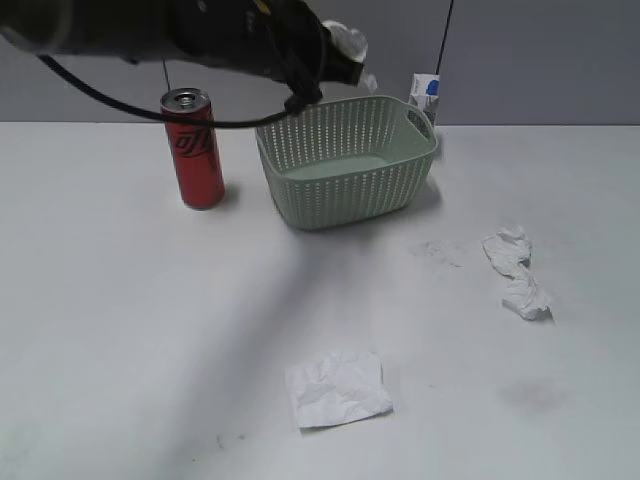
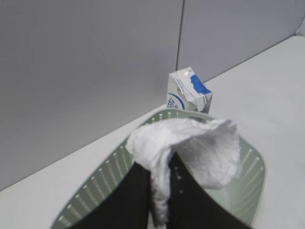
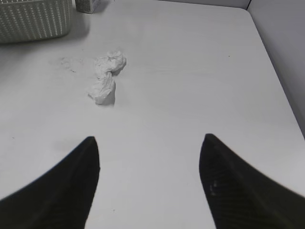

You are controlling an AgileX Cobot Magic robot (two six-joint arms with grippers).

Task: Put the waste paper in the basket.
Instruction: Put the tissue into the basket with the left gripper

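Observation:
My left gripper [image 1: 335, 68] is shut on a crumpled white paper wad [image 1: 347, 40] and holds it above the far rim of the sage-green basket [image 1: 345, 190]. In the left wrist view the wad [image 2: 190, 143] is pinched between the black fingers [image 2: 162, 164], with the basket [image 2: 248, 186] below. A second wad [image 1: 517, 272] lies on the table to the right, also in the right wrist view [image 3: 106, 76]. A flat squarish paper [image 1: 338, 388] lies near the front. My right gripper [image 3: 148, 148] is open and empty over bare table.
A red drink can [image 1: 196, 148] stands left of the basket. A small white-and-blue carton [image 1: 425, 92] stands behind the basket, also in the left wrist view [image 2: 188, 90]. A grey wall runs along the table's back edge.

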